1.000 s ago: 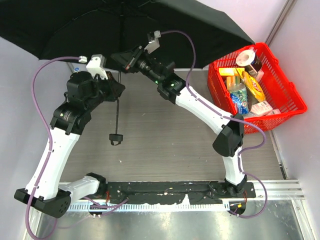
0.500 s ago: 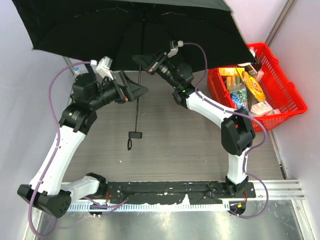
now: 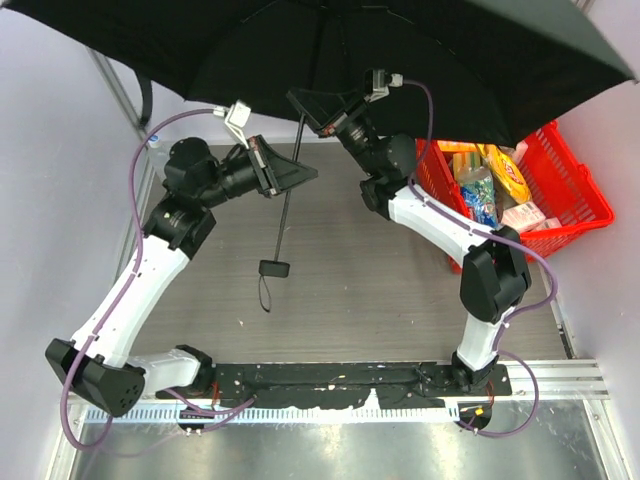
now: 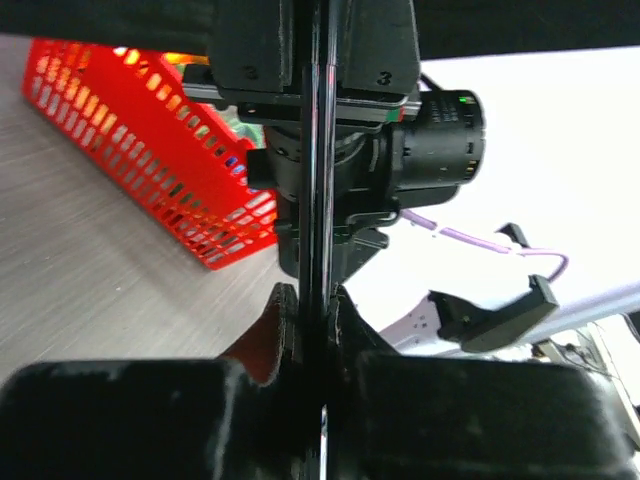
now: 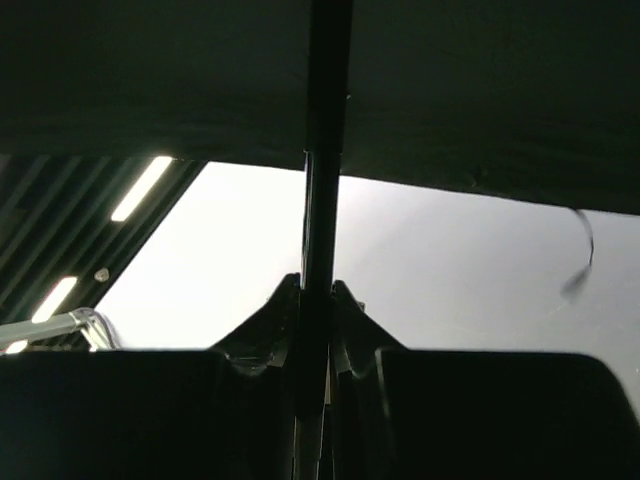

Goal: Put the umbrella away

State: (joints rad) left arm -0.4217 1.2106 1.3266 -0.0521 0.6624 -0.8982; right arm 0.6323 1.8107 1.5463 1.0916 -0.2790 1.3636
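The black umbrella [image 3: 330, 45] is open, and its canopy spans the top of the overhead view. Its thin shaft [image 3: 288, 215] slants down to the handle [image 3: 275, 268], from which the wrist strap [image 3: 264, 296] hangs above the table. My left gripper [image 3: 300, 176] is shut on the shaft at mid height. In the left wrist view [image 4: 315, 312] both fingers press the shaft [image 4: 315, 180]. My right gripper [image 3: 310, 108] is shut on the shaft higher up, just under the canopy. In the right wrist view [image 5: 316, 300] the shaft [image 5: 320, 210] runs up to the canopy [image 5: 450, 90].
A red basket [image 3: 575, 205] holding several groceries stands at the right, partly under the canopy; it also shows in the left wrist view [image 4: 130, 150]. Pale walls close in on the left and right. The grey table [image 3: 360, 300] lies below the handle.
Both arms have swung the open umbrella to the right and towards the camera. The canopy now overhangs the basket, and the handle has shifted right.
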